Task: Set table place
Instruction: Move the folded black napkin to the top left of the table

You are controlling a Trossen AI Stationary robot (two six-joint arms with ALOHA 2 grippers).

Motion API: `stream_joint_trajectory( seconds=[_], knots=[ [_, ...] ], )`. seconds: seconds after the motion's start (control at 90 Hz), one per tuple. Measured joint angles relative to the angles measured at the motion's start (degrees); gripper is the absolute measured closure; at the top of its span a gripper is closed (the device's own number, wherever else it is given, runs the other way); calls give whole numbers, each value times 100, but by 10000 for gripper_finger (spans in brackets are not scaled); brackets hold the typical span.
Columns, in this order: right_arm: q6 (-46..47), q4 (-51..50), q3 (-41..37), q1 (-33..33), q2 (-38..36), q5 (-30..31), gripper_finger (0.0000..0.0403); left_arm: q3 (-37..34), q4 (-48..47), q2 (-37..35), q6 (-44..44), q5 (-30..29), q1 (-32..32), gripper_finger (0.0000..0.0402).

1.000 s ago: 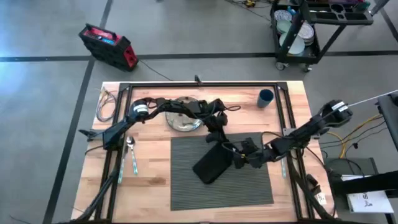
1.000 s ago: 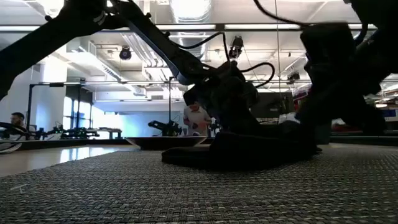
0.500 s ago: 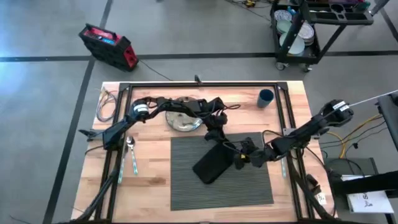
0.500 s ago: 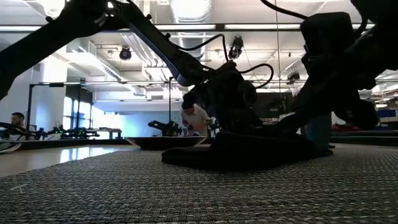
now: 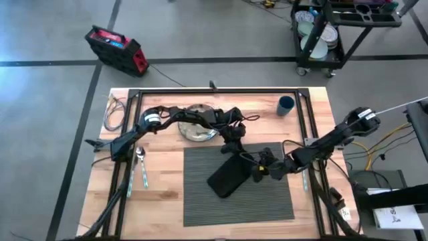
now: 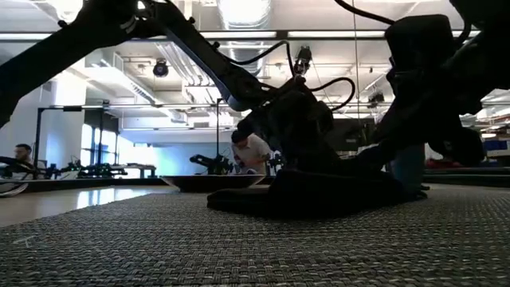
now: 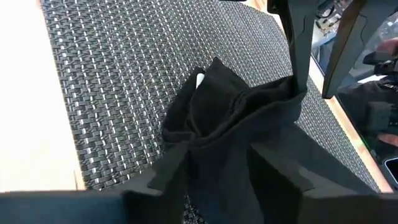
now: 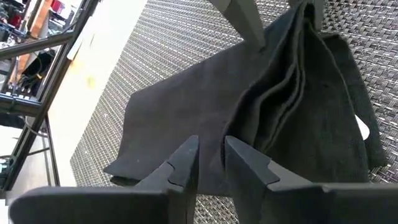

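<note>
The dark grey ribbed placemat point(image 5: 267, 201) lies flat on the wooden table point(image 5: 160, 201). A black cloth napkin point(image 5: 226, 179) lies crumpled on it, its far end bunched up. My left gripper point(image 5: 234, 148), reaching in over the plate, is shut on that bunched end. My right gripper point(image 5: 255, 173) comes from the right and is open at the napkin's right edge. In the low view the napkin point(image 6: 319, 195) is a low dark heap on the placemat point(image 6: 239, 239). My left gripper pinches the napkin's gathered far end point(image 7: 217, 146) between its two fingers, several folds at once, slanting down from the far side. That end stands slightly raised; the rest lies on the placemat. My right gripper is at the napkin's edge point(image 8: 214, 146) with its fingers point(image 8: 186, 155) apart. It comes in low from the table's right. The cloth beyond lies in slack folds on the placemat.
A metal plate point(image 5: 198, 127) sits just beyond the placemat's far edge, under my left arm. A spoon point(image 5: 140, 161) lies left of the placemat, a blue cup point(image 5: 286, 105) at the far right, and coiled cable point(image 5: 115, 114) at the far left. The placemat's near half is bare.
My right arm shifted a little in the first half second, as the low view shows, then kept still. The napkin keeps its bunched shape on the placemat.
</note>
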Motion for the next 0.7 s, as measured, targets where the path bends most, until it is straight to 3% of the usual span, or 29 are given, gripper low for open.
stream_joint_trajectory(
  seconds=[0.256,0.7],
  knots=[
    [-6,-2,0,0,0,22,363,0,5,2,-10,46,-7,389],
    [-153,-10,-4,0,-169,168,361,-24,-579,-479,-179,-366,-44,400]
  ],
)
